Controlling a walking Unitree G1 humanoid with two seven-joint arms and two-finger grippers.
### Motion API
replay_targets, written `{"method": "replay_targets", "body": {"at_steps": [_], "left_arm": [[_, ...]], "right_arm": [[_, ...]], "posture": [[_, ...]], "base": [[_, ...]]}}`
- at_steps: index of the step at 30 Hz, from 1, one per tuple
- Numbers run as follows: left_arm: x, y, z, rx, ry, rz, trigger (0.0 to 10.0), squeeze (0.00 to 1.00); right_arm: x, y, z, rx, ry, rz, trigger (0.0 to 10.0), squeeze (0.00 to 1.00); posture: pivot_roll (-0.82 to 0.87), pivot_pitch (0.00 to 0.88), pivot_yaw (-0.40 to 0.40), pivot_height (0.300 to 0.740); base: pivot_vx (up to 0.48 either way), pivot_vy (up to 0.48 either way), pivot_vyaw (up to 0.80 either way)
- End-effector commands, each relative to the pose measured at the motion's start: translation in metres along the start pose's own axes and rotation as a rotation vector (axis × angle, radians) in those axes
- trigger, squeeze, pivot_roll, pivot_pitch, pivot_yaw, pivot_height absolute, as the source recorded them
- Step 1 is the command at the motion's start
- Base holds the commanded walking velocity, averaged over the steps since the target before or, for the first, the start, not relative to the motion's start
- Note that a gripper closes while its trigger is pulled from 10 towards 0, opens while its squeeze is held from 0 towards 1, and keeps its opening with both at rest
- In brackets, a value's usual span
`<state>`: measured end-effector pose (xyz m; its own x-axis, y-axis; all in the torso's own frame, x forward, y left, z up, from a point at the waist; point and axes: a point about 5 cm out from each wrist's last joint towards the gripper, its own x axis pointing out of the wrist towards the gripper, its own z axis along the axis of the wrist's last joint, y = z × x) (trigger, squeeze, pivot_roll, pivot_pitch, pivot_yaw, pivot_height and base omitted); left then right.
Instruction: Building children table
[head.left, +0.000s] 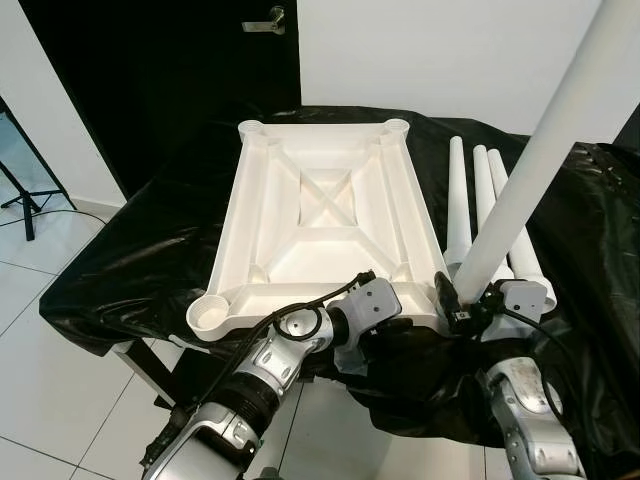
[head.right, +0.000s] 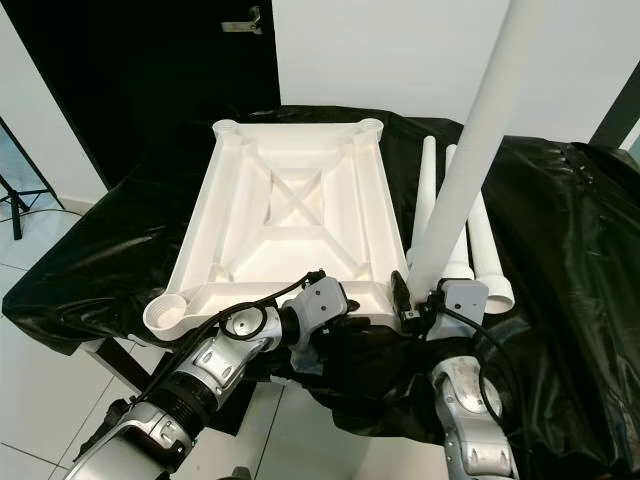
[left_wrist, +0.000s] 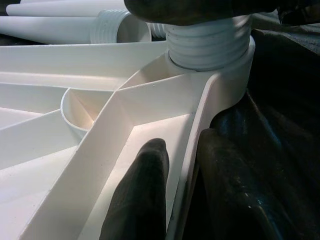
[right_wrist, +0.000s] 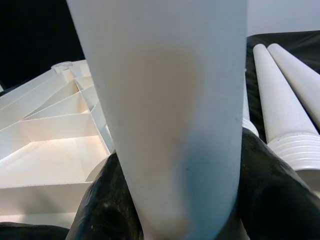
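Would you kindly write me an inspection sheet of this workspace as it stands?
Surface: black sheet draped over the table.
Job's things: white tabletop lies underside up; one leg stands in its near right corner socket; three spare legs lie beside it.
Clutter: nothing seen.
Grippers: left gripper pinches the tabletop's near rim; right gripper clamps the standing leg.
Cables: black wires on both wrists.
Surroundings: dark door, white wall, tiled floor.
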<state>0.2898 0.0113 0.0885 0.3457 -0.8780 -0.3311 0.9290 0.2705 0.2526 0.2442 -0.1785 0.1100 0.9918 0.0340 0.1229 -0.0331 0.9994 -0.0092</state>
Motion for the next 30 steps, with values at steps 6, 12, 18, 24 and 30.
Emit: {"method": "replay_targets", "body": {"at_steps": [6, 12, 18, 24, 30], "left_arm": [[-0.008, -0.013, -0.035, -0.079, 0.133, -0.055, 10.0, 0.0], [-0.007, -0.012, -0.034, -0.077, 0.133, -0.053, 10.0, 0.0], [-0.006, -0.011, -0.033, -0.071, 0.132, -0.056, 10.0, 0.0], [-0.006, -0.011, -0.033, -0.07, 0.131, -0.057, 10.0, 0.0], [-0.005, -0.012, -0.033, -0.071, 0.131, -0.06, 10.0, 0.0]], "right_arm": [[-0.006, -0.024, -0.008, -0.028, 0.048, -0.191, 0.0, 0.0], [-0.001, -0.02, -0.012, -0.04, 0.086, -0.129, 10.0, 0.0], [0.009, -0.016, -0.001, -0.027, 0.049, 0.128, 10.0, 1.0], [0.015, -0.02, 0.006, -0.06, 0.039, 0.199, 10.0, 0.0], [0.019, -0.018, 0.009, 0.002, 0.138, 0.494, 9.8, 0.0]], "posture": [[0.2, 0.0, -0.018, 0.74], [0.2, 0.0, -0.016, 0.74], [0.19, 0.0, -0.014, 0.74], [0.19, 0.0, -0.014, 0.74], [0.19, 0.0, -0.014, 0.74]], "base": [[0.0, 0.0, 0.0], [0.0, 0.0, 0.0], [0.0, 0.0, 0.0], [0.0, 0.0, 0.0], [0.0, 0.0, 0.0]]}}
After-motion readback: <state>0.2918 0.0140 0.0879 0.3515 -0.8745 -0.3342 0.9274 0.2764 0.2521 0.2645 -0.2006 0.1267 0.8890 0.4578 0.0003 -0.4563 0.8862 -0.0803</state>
